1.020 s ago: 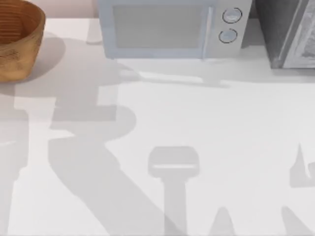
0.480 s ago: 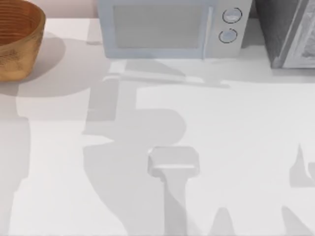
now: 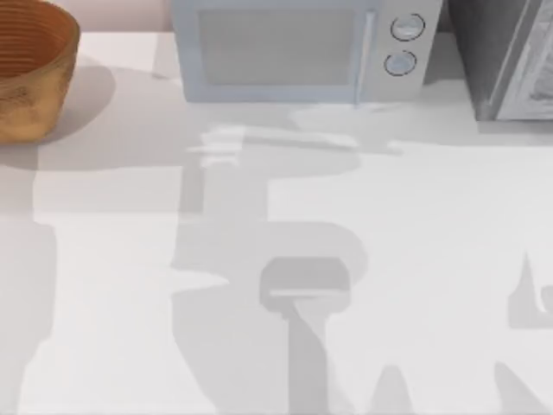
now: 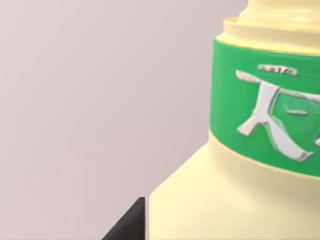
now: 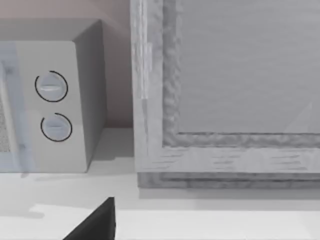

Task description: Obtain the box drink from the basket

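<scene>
We see the basket (image 3: 30, 73) at the table's far left corner in the top view: a round, bowl-shaped, orange-brown, wood-like vessel standing upright, with fine ringed ribs on its inner wall. It is cut off by the view's edge. In the left wrist view the box drink (image 4: 240, 165) sits very close to the camera: pale yellow body, green band with raised white characters, a paler neck above the band.

One basket (image 3: 33, 67), one box drink (image 4: 250, 150), one microwave (image 3: 298, 50), one grey cabinet (image 5: 230, 95).
</scene>
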